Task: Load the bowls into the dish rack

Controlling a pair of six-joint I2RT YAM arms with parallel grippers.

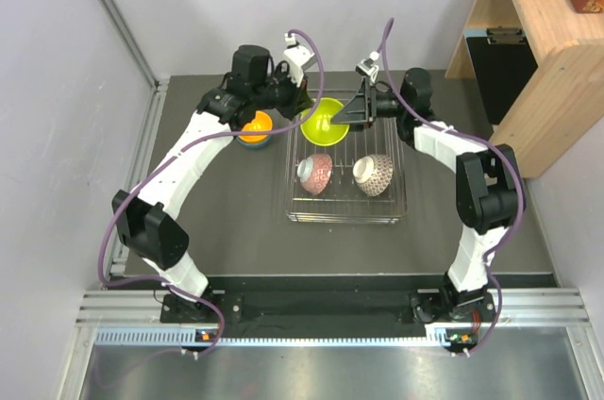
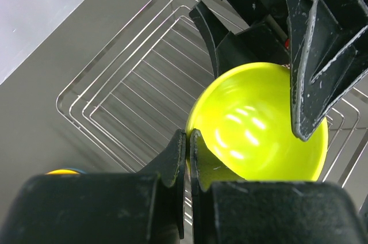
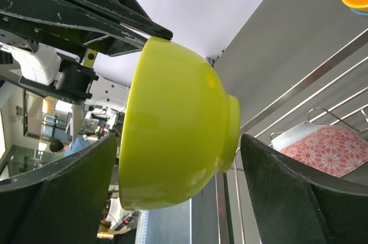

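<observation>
Lime-yellow bowl (image 1: pixel 324 123) at far end of dish rack (image 1: pixel 345 217), tilted, opening visible from above; cannot tell whether its foot touches the wires. Left gripper (image 2: pixel 188 140) clenched on the bowl's rim, fingers pinched nearly together. Right gripper (image 1: pixel 354 109) spread wide, one finger on either side of the bowl, no contact visible in the right wrist view. Pinkish-red patterned bowl (image 1: pixel 314 174) and brownish-grey patterned bowl (image 1: pixel 374 175) lie side by side in the rack's near half, tipped on their sides. Orange bowl (image 1: pixel 255 125) nested in blue bowl (image 3: pixel 359 10) on table (image 1: pixel 236 202), just left of the rack.
</observation>
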